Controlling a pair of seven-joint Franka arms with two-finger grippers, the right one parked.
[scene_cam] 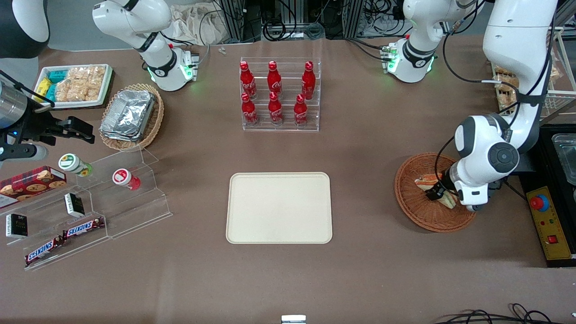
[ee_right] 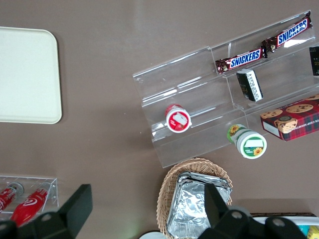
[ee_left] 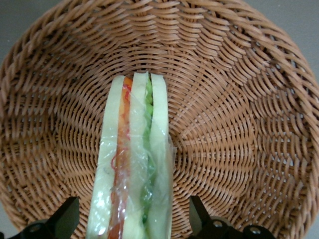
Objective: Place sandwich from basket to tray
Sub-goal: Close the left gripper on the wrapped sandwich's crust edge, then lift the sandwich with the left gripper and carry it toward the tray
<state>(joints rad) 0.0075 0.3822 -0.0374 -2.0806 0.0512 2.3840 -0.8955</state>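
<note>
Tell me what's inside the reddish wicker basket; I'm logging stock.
Only the sandwich lies in the basket; the gripper straddles it, jaws open. Anything under the sandwich is hidden.

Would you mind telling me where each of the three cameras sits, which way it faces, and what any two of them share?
Front view: high, facing the robots, looking down on the table; both arms show, the gripper down in the basket at the sandwich.
Left wrist view: on the working arm, looking down into the basket; open fingertips straddle the sandwich.
Right wrist view: on the parked arm, looking down at the clear snack rack; its own fingers show.
Shared: front and left wrist show sandwich and basket; front and right wrist show the tray.
</note>
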